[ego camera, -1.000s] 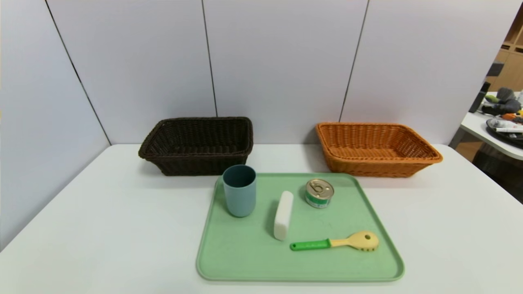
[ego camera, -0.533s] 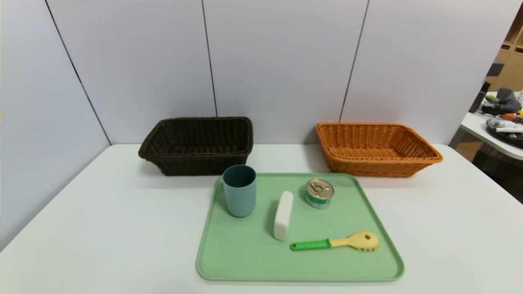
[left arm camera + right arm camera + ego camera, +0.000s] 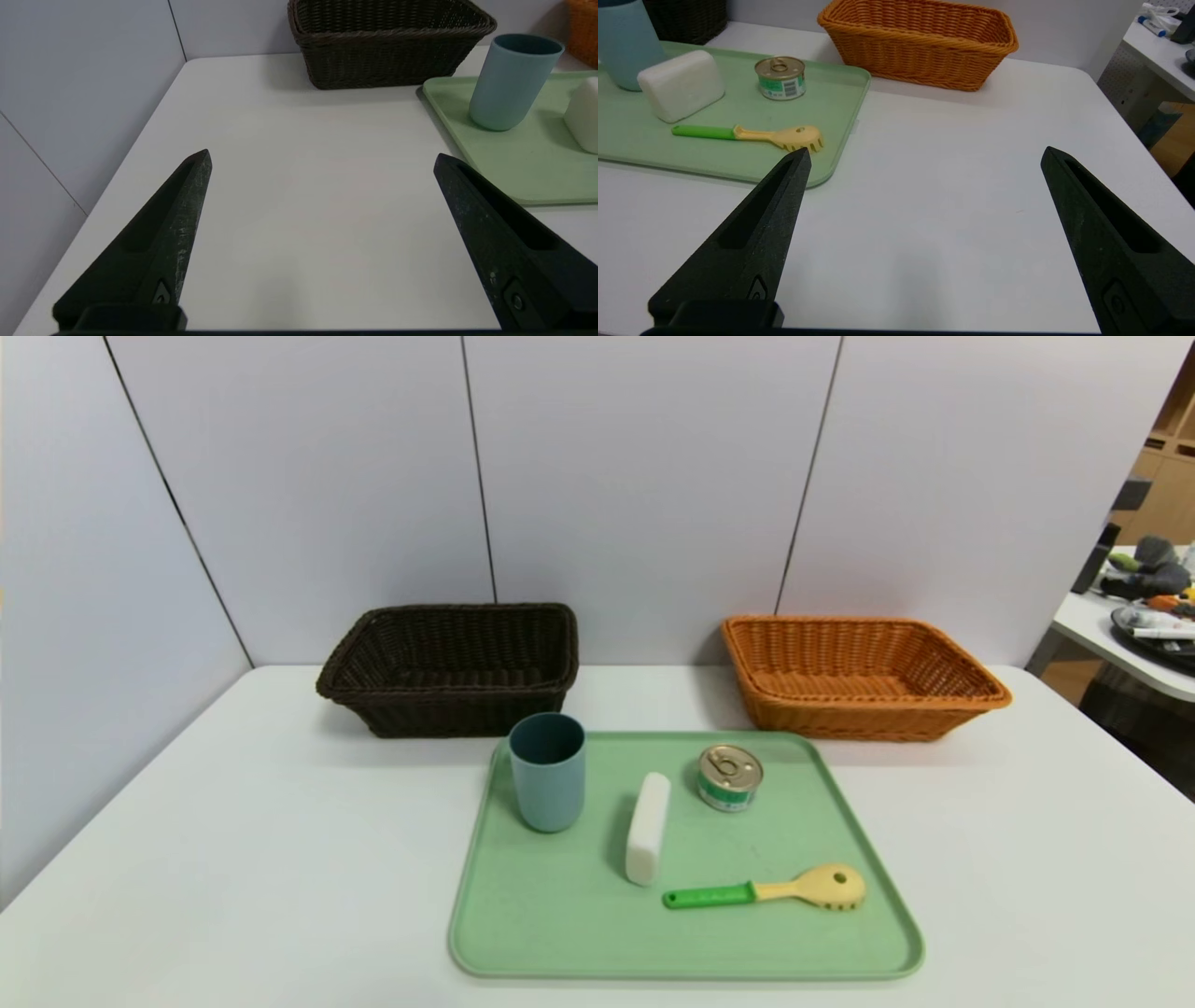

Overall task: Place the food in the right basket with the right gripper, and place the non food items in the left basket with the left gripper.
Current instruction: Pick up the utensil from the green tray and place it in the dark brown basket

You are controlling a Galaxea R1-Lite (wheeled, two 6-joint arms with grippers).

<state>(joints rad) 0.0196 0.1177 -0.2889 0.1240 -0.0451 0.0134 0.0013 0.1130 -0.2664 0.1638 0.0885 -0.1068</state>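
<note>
Nothing is sorted yet — the round tin can (image 3: 729, 777), blue plastic cup (image 3: 547, 770), white foam block (image 3: 648, 827) and green-handled yellow spoon (image 3: 764, 889) are all sitting on the green tray (image 3: 878, 933), both wicker baskets are lying empty, and the left claw (image 3: 322, 158) and right claw (image 3: 924, 156) are gaping wide, released, over bare surface (image 3: 233, 859).

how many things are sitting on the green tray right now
4, none hidden. On the green tray: blue cup back left, white sponge block in the middle, tin can back right, pasta spoon front right.

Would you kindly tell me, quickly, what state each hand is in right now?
Left hand: open, holding nothing, over the bare table.
Right hand: open, holding nothing, beside the tray.
</note>
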